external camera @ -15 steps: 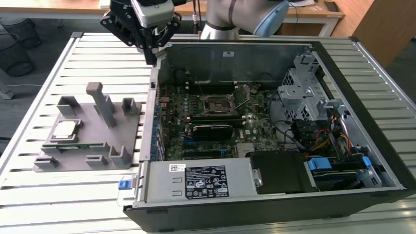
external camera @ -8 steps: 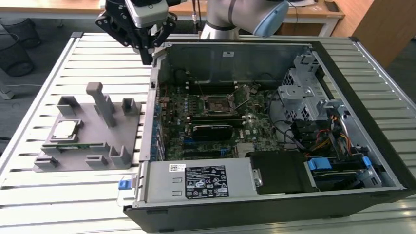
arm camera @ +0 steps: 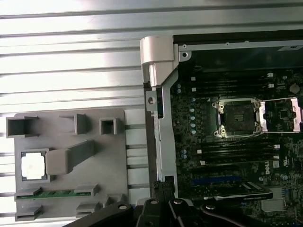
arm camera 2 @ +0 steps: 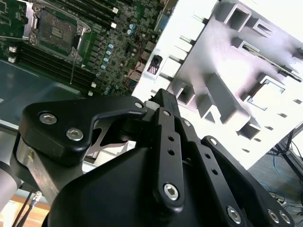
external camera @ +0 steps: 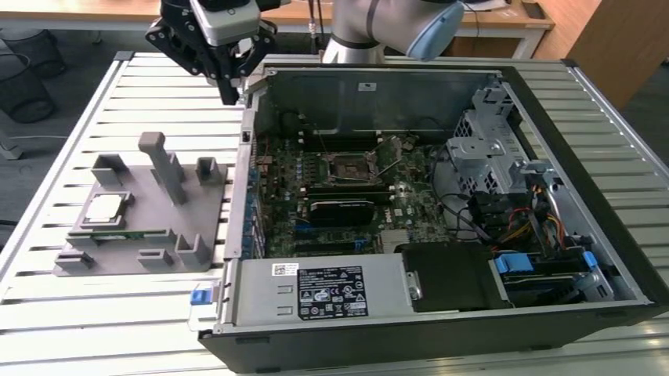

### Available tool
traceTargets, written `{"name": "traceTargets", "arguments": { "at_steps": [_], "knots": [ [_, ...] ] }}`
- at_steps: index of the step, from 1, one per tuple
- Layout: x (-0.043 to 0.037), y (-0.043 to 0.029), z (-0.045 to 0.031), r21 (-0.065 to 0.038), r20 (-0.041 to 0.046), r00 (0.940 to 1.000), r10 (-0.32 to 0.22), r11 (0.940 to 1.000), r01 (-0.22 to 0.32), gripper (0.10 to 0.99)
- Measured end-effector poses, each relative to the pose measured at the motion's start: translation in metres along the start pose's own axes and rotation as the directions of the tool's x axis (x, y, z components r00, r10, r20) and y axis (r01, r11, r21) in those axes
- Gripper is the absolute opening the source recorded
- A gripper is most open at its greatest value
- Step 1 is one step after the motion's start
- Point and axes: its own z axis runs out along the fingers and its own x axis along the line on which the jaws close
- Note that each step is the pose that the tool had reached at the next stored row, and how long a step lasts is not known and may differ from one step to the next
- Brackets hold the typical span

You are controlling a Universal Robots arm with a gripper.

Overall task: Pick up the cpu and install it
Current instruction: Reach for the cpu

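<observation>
The cpu [external camera: 105, 207] lies flat in a square recess of the grey holder [external camera: 157, 168], beside a green memory stick [external camera: 121, 233], on the slatted bench [external camera: 63, 117] at the exterior view's left. The gripper [external camera: 228, 95] hangs empty with fingers pressed together over the open computer case's [external camera: 418, 345] left wall, well apart from the cpu. The motherboard socket [external camera: 345, 166] stands uncovered.

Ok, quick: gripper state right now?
Gripper: closed, holding nothing; the cpu sits on the grey holder.
</observation>
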Motion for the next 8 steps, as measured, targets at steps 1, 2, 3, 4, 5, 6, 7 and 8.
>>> {"name": "traceTargets", "arguments": {
  "at_steps": [1,2,3,4,5,6,7,8],
  "knots": [
    [0.0010,-0.0001,0.0001,0.000,-0.0001,1.0000,0.000,1.0000,0.000,0.106],
    [0.0020,-0.0002,0.0002,0.000,-0.0002,1.0000,0.000,1.0000,0.000,0.106],
    [0.0030,-0.0003,0.0002,0.000,-0.0004,1.0000,0.000,1.0000,0.000,0.106],
    [0.0040,-0.0003,0.0003,0.000,-0.0004,1.0000,0.000,1.0000,0.000,0.106],
    [0.0050,-0.0004,0.0004,0.000,-0.0006,1.0000,0.000,1.0000,0.000,0.106],
    [0.0061,-0.0005,0.0004,0.000,-0.0007,1.0000,0.000,1.0000,0.000,0.106],
    [0.0071,-0.0006,0.0005,0.000,-0.0008,1.0000,0.000,1.0000,0.000,0.106],
    [0.0083,-0.0007,0.0006,0.000,-0.0010,1.0000,0.000,1.0000,0.000,0.106]
  ]
}}
